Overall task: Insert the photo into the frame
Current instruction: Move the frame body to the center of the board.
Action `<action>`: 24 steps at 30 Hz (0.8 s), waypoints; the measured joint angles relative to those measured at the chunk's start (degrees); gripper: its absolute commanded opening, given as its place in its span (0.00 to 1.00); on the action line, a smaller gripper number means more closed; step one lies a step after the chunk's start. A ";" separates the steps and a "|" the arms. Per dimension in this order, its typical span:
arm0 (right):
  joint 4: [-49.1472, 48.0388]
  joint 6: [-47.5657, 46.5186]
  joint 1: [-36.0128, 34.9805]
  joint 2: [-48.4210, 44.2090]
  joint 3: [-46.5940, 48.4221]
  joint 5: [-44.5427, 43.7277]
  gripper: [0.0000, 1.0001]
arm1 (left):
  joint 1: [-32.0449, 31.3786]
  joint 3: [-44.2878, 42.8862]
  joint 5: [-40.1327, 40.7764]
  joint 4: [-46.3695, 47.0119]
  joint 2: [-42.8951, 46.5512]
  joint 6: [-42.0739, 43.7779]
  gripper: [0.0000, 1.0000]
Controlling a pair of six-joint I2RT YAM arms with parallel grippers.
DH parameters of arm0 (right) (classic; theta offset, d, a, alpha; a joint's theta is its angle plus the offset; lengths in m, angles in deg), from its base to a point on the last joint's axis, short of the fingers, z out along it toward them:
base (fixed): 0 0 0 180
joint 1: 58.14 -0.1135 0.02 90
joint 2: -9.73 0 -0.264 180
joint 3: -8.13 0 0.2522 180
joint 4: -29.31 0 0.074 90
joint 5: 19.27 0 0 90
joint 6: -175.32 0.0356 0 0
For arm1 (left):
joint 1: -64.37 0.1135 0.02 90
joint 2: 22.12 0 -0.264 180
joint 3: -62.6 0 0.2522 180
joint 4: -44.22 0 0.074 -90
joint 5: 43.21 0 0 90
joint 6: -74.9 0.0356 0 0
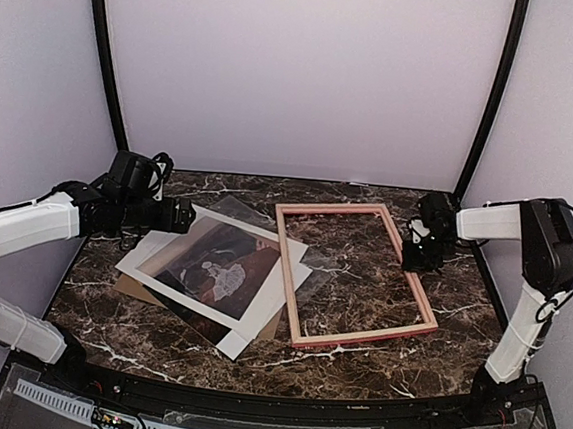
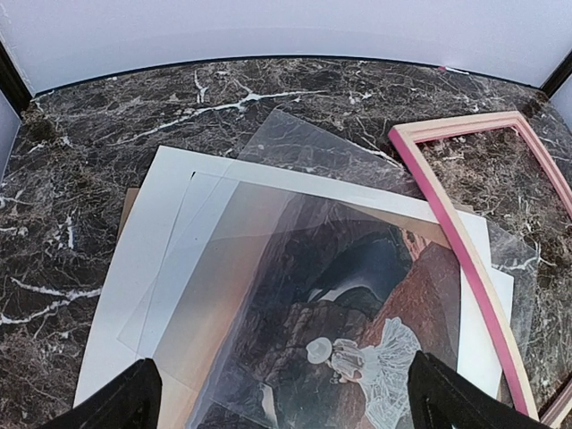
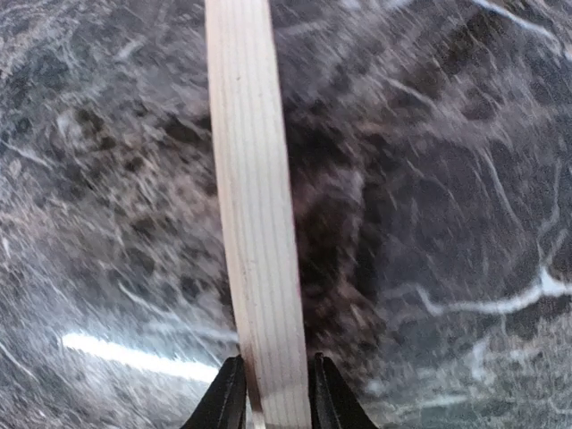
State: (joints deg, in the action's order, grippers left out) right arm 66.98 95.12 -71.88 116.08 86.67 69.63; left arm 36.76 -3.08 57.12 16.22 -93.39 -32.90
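Across the marble table (image 1: pixel 353 376), the frame (image 1: pixel 332 209) lies right of centre, its right rail clenched by the right gripper (image 3: pixel 268 386). Left of centre, a clear sheet (image 2: pixel 304 152) hazes the photo (image 1: pixel 224 267). The left gripper (image 2: pixel 286 402) hovers spread wide, its tips cropped.
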 measured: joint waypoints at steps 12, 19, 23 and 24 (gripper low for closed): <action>0.42 2.38 2.93 -9.40 -11.04 -5.05 0.13 | 0.00 0.00 -0.04 0.00 0.00 0.02 0.99; 1.66 1.62 3.56 -8.31 -9.84 -9.99 0.14 | 0.00 -0.02 0.13 -1.36 0.00 1.09 0.99; 2.12 0.96 4.28 -7.34 -8.74 -11.85 0.15 | 0.00 -0.02 0.81 -2.40 -0.15 2.40 0.99; 2.56 0.85 4.44 -7.13 -8.35 -12.46 0.15 | 0.00 -0.02 0.94 -2.47 -0.33 2.62 0.99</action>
State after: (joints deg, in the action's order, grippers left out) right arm 69.53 95.98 -67.44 108.95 78.32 57.17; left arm 36.76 -3.10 58.06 13.75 -93.72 -30.28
